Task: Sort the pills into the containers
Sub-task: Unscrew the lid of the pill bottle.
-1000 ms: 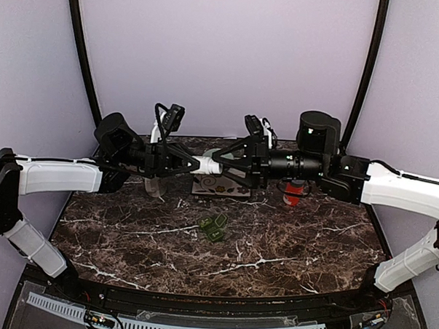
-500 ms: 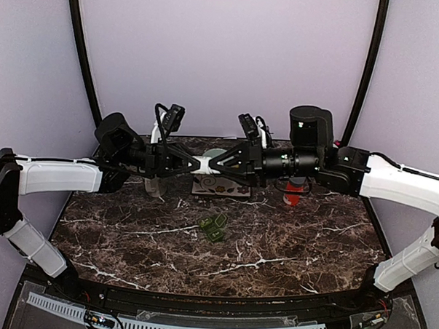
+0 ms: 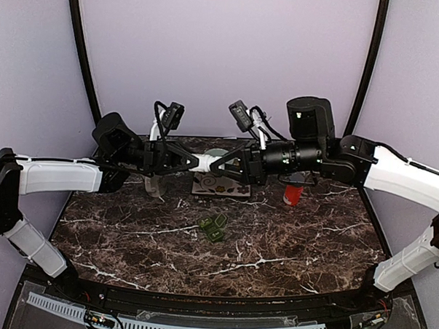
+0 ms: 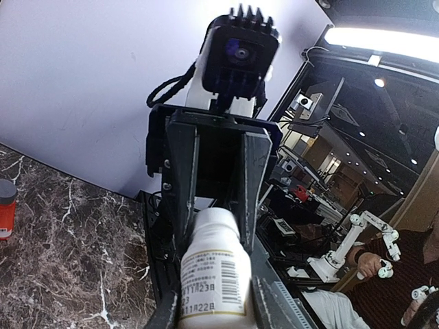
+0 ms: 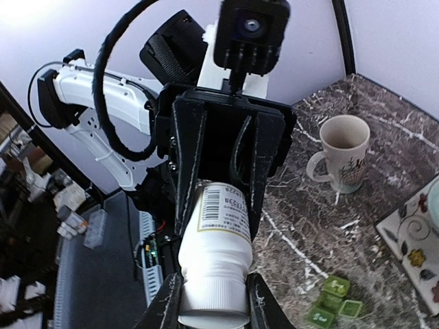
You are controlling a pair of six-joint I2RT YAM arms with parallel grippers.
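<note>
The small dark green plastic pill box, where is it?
In the top view, the dark green pill box lies centrally, on the near side of the patterned square tile.

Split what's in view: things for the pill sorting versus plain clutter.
Job: white bottle, gripped in mid-air between left gripper and right gripper; pill box.
Lying about: mug; orange bottle; patterned tile.
</note>
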